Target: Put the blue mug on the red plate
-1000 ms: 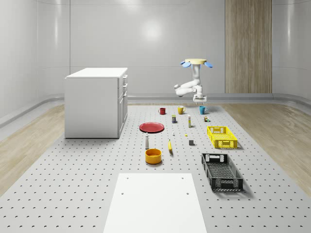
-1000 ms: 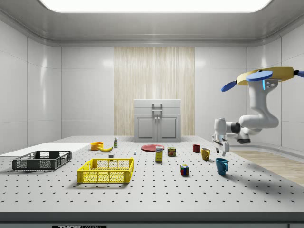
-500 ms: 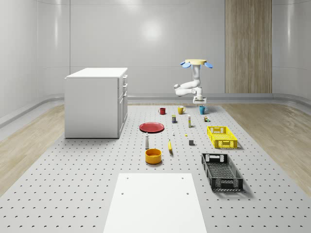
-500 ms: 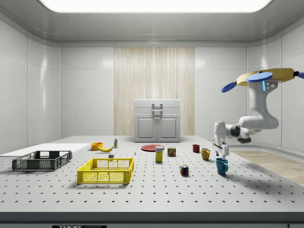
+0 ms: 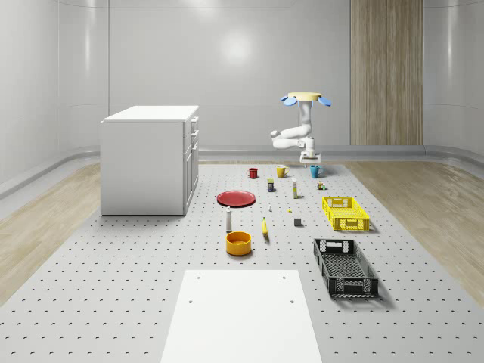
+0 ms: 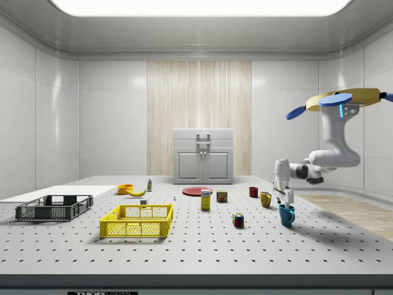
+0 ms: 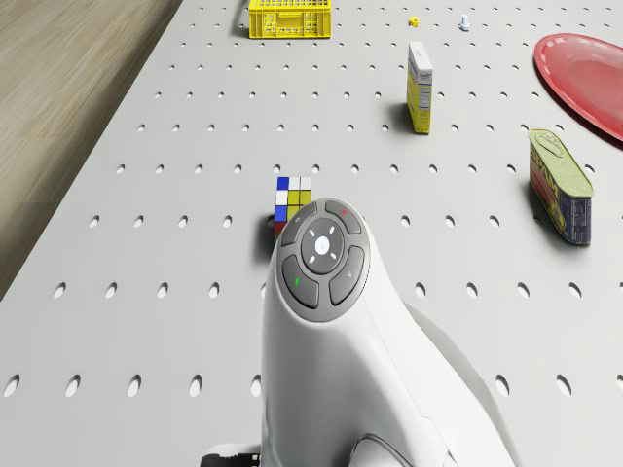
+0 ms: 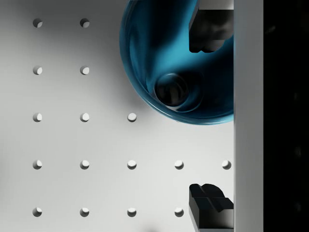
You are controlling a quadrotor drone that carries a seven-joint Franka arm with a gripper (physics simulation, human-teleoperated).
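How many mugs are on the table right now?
3: the red mug, the yellow mug and the blue mug in a far row, blue mug under the gripper. None seem hidden.

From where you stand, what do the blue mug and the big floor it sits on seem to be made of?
The blue mug looks like glazed ceramic, or perhaps glossy plastic: its inside shows soft highlights and a dark mirrored spot at the bottom. The floor looks like matte grey metal or plastic board, judging by its even rows of punched holes and dull, shine-free surface. Being a simulator's render, neither is certain.
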